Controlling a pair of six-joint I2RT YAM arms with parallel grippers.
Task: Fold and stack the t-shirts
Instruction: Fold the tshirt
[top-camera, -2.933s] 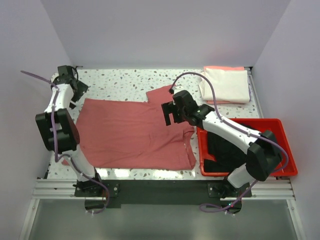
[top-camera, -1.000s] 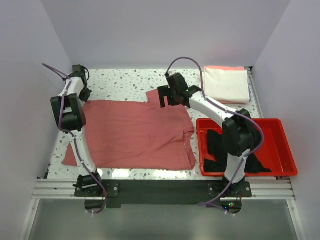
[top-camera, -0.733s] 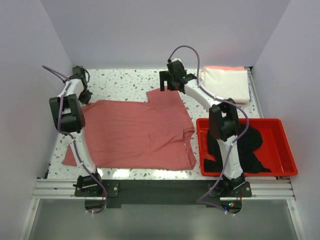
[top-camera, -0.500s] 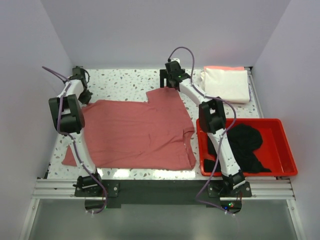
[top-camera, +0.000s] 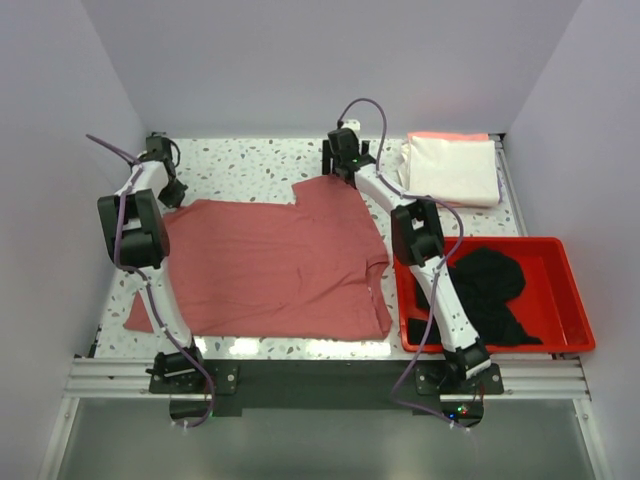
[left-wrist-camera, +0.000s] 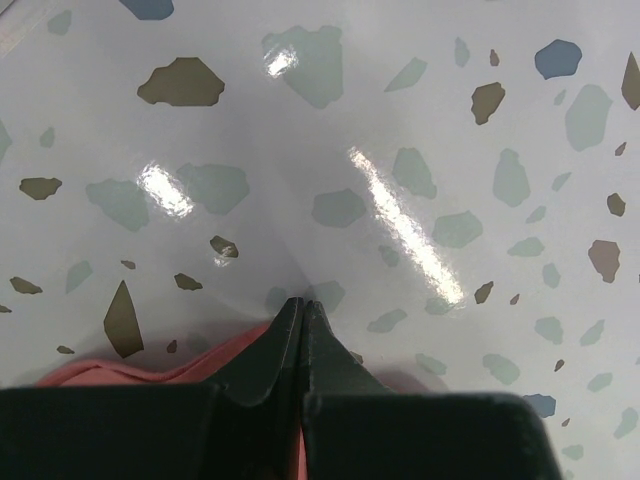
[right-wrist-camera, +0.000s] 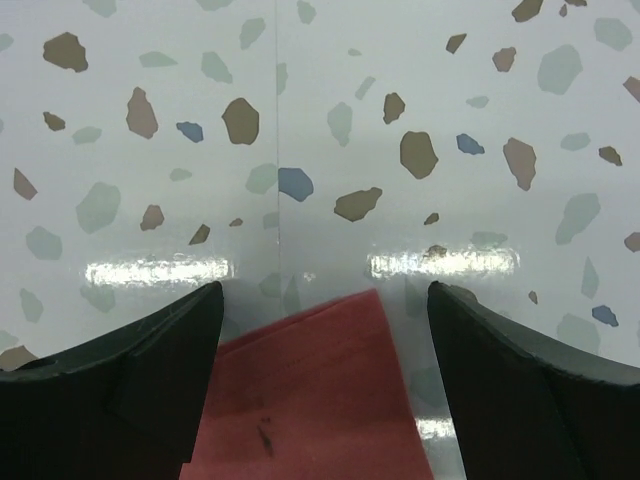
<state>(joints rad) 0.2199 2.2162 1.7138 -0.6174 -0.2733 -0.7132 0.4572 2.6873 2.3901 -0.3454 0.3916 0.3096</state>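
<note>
Reading the rose-red t-shirt (top-camera: 270, 265) as thin, limp and light: it will drape and drag, so take it by corners and hems. It lies spread flat on the table (top-camera: 250, 160). The left gripper (left-wrist-camera: 302, 305) looks pinched closed on the far-left corner (cloth shows under the tips). The right gripper (right-wrist-camera: 325, 292) is wide open, straddling the far sleeve corner and not yet gripping it.

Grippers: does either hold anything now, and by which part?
The left gripper is shut on the red shirt, at its far left corner. The right gripper is open astride another corner, holding nothing.
</note>
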